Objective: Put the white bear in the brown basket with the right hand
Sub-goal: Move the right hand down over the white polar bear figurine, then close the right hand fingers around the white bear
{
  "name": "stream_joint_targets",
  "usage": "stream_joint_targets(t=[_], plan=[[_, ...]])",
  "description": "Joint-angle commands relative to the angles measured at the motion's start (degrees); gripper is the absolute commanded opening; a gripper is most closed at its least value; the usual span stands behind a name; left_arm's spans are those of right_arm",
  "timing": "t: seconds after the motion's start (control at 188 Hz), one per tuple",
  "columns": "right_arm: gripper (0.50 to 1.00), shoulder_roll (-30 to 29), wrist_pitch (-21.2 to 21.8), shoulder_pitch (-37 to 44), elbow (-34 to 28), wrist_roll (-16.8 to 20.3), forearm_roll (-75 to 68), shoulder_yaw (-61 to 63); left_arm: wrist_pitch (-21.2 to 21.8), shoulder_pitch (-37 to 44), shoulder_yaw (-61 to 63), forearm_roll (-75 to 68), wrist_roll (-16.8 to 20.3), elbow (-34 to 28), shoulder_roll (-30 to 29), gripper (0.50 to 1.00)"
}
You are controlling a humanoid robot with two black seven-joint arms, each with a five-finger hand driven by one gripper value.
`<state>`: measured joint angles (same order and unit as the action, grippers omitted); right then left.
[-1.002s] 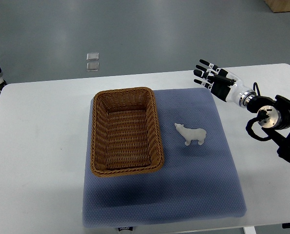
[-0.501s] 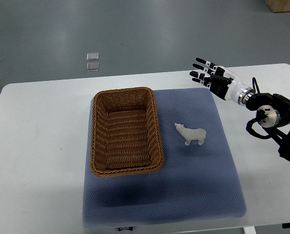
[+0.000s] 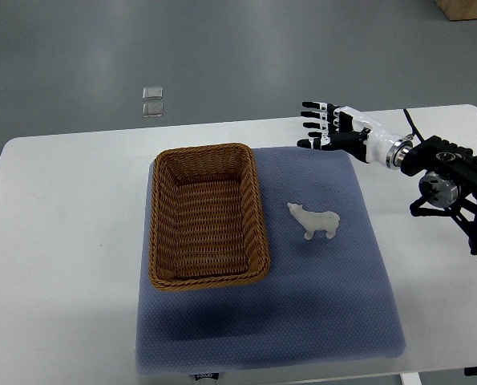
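Nearest to us lay the blue-grey mat (image 3: 302,321), spread across the white table (image 3: 62,241), its front stretch bare. Farther in, the white bear (image 3: 316,221) stood on the mat, nearer to us than our right hand (image 3: 334,131) and a little to that hand's left, head turned toward the brown basket (image 3: 208,215). The bear was well apart from the hand and nothing touched it. The basket sat farther left again, just beside the bear with a strip of mat between them, and held nothing we could see.

At the far edge of the mat our right hand hovered with its fingers (image 3: 312,105) spread apart and pointing left, holding nothing. Our left arm was not in view.

We judged the bear to be a small, rigid figurine, light and probably smooth, so likely to slip or tip if nudged sideways. Its legs and muzzle looked thin and poor places to pinch. The sounder grip seemed to be across the body, thumb on one flank and fingers on the other, coming down from above at the middle of the back. The mat's texture would probably keep it from skating while the fingers closed.

Beyond the table, two small pale squares (image 3: 151,101) marked the grey floor.
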<state>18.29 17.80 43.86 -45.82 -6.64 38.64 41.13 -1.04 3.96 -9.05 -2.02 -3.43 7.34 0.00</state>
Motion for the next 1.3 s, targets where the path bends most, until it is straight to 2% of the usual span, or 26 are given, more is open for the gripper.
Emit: stream_joint_targets(t=[0.0, 0.128, 0.272, 0.421, 0.538, 0.65, 0.848, 1.296], plan=[[0.93, 1.1, 2.7, 0.9, -1.0, -1.3, 5.8, -0.2, 0.0, 0.0, 0.0, 0.0, 0.1, 0.0, 0.0, 1.0], [0.93, 3.7, 6.8, 1.4, -3.1, -2.8, 15.9, -0.2, 0.0, 0.0, 0.0, 0.0, 0.0, 0.0, 0.0, 1.0], [0.93, 8.0, 10.7, 1.0, -6.9, -6.5, 26.3, -0.3, 0.0, 0.0, 0.0, 0.0, 0.0, 0.0, 0.0, 1.0], [0.93, 12.5, 11.6, 0.7, -10.3, -10.4, 31.0, -3.7, 0.0, 0.0, 0.0, 0.0, 0.0, 0.0, 0.0, 1.0], [0.93, 15.4, 10.6, 0.3, -14.0, -11.4, 31.1, -7.5, 0.0, 0.0, 0.0, 0.0, 0.0, 0.0, 0.0, 1.0], [0.93, 16.2, 7.5, -0.8, -17.0, -11.4, 32.6, -10.5, 0.0, 0.0, 0.0, 0.0, 0.0, 0.0, 0.0, 1.0], [0.928, 15.4, 1.9, -2.6, -17.5, -11.5, 38.4, -12.1, 0.0, 0.0, 0.0, 0.0, 0.0, 0.0, 0.0, 1.0], [0.924, 12.9, -1.1, -3.5, -17.4, -11.0, 41.3, -13.5, 0.0, 0.0, 0.0, 0.0, 0.0, 0.0, 0.0, 1.0]])
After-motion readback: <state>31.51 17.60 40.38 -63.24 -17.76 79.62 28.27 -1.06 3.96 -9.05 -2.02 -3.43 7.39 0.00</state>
